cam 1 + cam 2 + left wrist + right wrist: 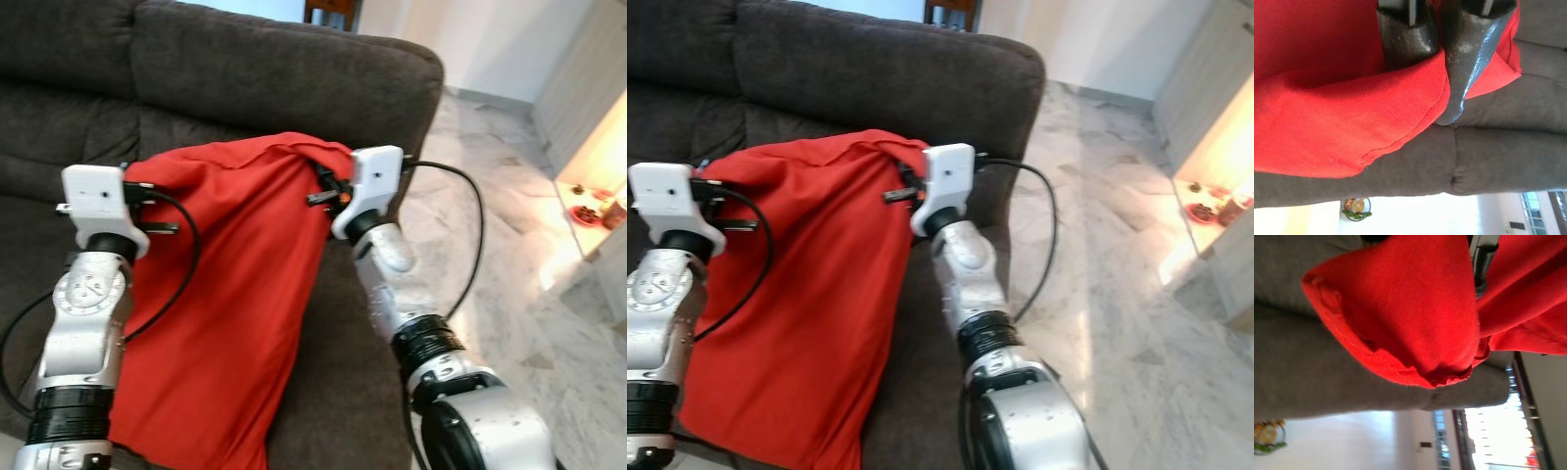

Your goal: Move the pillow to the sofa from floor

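Left pincer (1442, 58): fingers pinched on the pillow's left top corner.
Right pincer (328, 186): clamped on right top corner.
Pillow (230, 294): red, hanging between pincers, against sofa (245, 69) front.
Progress: lifted; placing on seat remains.

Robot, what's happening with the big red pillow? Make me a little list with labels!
pillow: red pillow, held up by its top corners in front of the sofa
sofa: dark grey sofa, right behind the pillow
left gripper: left gripper, fingers pinched on the pillow's edge
right gripper: right gripper, at the pillow's other top corner, bunched cloth around it
floor: pale marble floor, to the robot's right
task state: pillow is off the floor, not yet let go onto the seat
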`<state>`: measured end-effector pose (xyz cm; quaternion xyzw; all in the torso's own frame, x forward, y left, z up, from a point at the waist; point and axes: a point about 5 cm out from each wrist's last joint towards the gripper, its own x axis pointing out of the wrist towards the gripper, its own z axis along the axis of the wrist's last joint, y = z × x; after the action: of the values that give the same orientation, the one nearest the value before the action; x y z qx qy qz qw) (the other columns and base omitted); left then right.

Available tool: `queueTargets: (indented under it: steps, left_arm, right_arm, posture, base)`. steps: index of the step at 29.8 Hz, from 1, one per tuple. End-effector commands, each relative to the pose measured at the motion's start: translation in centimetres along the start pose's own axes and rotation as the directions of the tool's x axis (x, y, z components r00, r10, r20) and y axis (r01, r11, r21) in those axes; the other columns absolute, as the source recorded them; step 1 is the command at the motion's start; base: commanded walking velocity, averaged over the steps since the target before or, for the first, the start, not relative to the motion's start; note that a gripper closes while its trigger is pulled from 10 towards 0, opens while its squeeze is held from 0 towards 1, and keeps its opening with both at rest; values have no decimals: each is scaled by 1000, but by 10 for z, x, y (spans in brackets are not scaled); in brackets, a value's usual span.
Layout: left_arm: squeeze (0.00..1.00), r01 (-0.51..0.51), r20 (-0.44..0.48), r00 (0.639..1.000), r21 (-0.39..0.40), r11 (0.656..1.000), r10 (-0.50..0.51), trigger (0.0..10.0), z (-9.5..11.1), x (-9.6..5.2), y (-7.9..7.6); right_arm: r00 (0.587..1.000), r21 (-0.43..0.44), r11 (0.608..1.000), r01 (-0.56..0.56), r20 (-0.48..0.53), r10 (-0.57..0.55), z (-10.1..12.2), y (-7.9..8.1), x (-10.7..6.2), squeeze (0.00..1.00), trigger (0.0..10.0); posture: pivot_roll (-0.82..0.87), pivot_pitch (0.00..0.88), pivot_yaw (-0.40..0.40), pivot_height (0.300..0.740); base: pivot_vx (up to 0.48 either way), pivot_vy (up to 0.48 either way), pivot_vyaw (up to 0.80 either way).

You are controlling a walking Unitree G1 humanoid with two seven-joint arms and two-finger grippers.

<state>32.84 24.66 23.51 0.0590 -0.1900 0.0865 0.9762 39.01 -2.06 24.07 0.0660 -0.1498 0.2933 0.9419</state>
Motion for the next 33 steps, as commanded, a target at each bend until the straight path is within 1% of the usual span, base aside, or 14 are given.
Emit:
queueTargets:
  steps: [1,4,9,10,11,12,13,14,19,28,29,30,31,33]
  left_arm:
    - [0,26,-4,1000,-1,1000,-26,10000,1,3,-3]
    - [0,27,-45,999,10,1000,-27,10000,-5,6,-1]
    - [0,-2,-48,999,0,1000,2,10000,-5,10,6]
    - [706,-11,-49,999,2,1000,11,10000,-5,10,8]
    - [706,-17,-49,999,5,1000,17,10000,-5,10,10]
    - [1000,-32,-53,998,9,999,32,10000,-6,10,14]
    - [1000,-35,-55,998,12,999,36,10000,-6,10,16]
    - [1000,-37,-56,998,14,999,38,10000,-6,10,16]
    - [1000,-58,-44,997,20,998,59,10000,-4,11,23]
    - [1000,-62,-27,998,23,998,62,10000,-1,12,19]
    - [1000,-61,-26,998,24,998,62,10000,-1,12,17]
    - [1000,-61,-26,998,24,998,62,10000,-1,12,17]
    - [1000,-63,-27,998,17,998,63,10000,-1,12,15]
    - [1000,-64,-32,997,10,998,64,10000,-2,11,14]
  right_arm:
    - [997,-45,999,-22,75,25,26,5,12,0,10000]
    - [999,-39,999,-23,32,24,23,10,17,0,10000]
    - [999,4,999,-33,-3,33,22,17,23,0,10000]
    - [999,3,999,-41,-8,41,22,20,24,0,10000]
    - [999,1,999,-47,-11,47,22,22,25,0,10000]
    - [998,0,998,-61,-29,61,20,27,26,694,10000]
    - [997,-3,998,-64,-36,64,19,29,27,694,10000]
    - [997,-4,998,-67,-41,66,19,29,27,1000,10000]
    - [997,0,997,-75,-34,74,19,31,28,1000,10000]
    - [998,-5,998,-67,-14,67,25,29,29,1000,10000]
    - [998,-12,998,-63,-11,63,25,28,29,302,10000]
    - [998,-18,998,-63,-11,63,25,28,29,302,10000]
    - [998,-32,998,-56,-14,56,25,27,28,0,10000]
    - [999,-32,998,-47,-15,47,24,24,27,0,10000]
  posture:
    - [158,90,-67,740]
    - [158,92,-72,740]
    - [162,94,-81,740]
    - [165,96,-83,740]
    - [165,96,-83,740]
    - [169,98,-88,740]
    - [169,98,-89,740]
    - [169,98,-89,740]
    - [169,101,-93,740]
    - [163,98,-93,740]
    - [162,99,-91,740]
    - [162,99,-91,740]
    - [165,100,-91,740]
    - [166,101,-91,740]
  base:
    - [0,0,0]
    - [0,0,0]
    - [0,0,0]
    - [0,0,0]
    - [0,0,0]
    - [0,0,0]
    - [0,0,0]
    - [0,0,0]
    - [0,0,0]
    - [0,0,0]
    - [0,0,0]
    - [0,0,0]
    - [0,0,0]
    - [0,0,0]
